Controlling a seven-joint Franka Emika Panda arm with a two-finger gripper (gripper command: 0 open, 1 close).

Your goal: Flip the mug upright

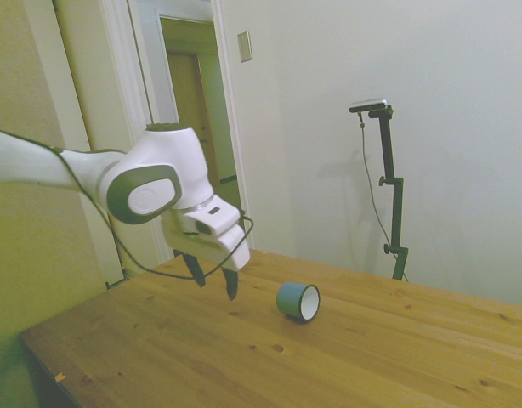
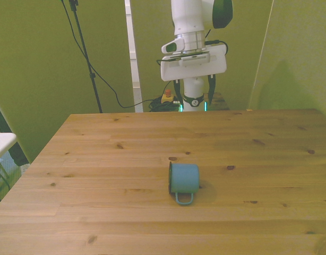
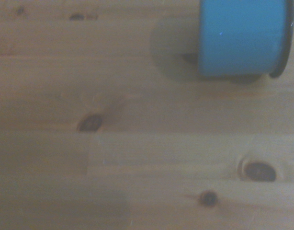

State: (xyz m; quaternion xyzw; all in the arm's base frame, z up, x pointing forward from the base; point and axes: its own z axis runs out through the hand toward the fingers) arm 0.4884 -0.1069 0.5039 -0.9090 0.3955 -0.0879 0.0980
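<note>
Mug [image 2: 183,178]: lies on its side on the bench, near the middle; loop handle [image 2: 184,198] points toward the near edge in the front view; rim faces the front view's left. White inside shows in the side view [image 1: 298,301]. Wrist view shows its blue wall [image 3: 240,36] with the dark rim at one end.
Bench [image 2: 99,212]: pine boards with dark knots; mug is the only object resting on it.
Claw [image 2: 194,94]: hangs in the air above the far part of the bench, well apart from the mug; fingers spread wide, pointing down, holding nothing. Side view [image 1: 213,282] confirms the gap.
</note>
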